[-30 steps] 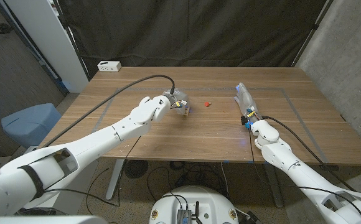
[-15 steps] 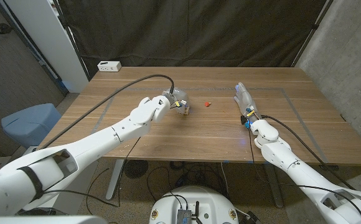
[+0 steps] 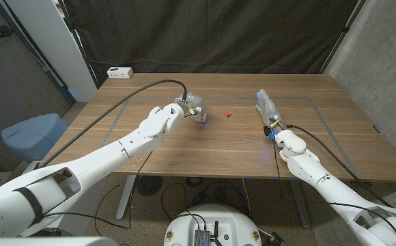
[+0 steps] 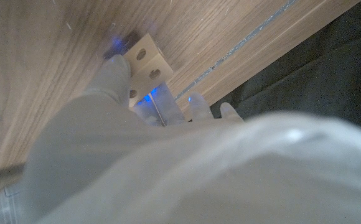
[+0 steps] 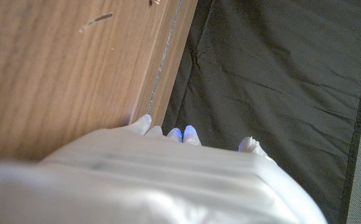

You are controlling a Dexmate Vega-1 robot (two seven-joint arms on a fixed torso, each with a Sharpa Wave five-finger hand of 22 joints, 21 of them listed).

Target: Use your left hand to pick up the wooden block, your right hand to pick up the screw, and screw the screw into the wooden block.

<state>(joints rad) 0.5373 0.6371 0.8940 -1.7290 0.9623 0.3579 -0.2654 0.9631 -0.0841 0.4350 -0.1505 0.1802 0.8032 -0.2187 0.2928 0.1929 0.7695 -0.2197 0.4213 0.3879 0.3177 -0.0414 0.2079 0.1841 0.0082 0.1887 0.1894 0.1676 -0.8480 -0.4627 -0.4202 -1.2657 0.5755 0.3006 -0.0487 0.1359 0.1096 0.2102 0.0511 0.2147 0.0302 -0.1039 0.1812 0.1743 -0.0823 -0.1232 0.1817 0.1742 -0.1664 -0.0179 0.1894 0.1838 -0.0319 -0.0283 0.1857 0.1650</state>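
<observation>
Wooden block (image 4: 144, 58) pinched by left hand (image 3: 190, 108) fingers (image 4: 113, 73).

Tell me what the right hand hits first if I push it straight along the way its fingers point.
Nothing on the table, as far as the head view shows: the right hand points toward the table's far edge. The red screw lies off to its side, though depth is unclear.

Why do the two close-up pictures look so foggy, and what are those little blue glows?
Left wrist view: the robot hand sits too near the lens and blurs, while the block stays fairly sharp. Right wrist view: the robot hand is a pale smear. Blue lights glow at the fingertips. Head view: evenly lit and sharp.
</observation>
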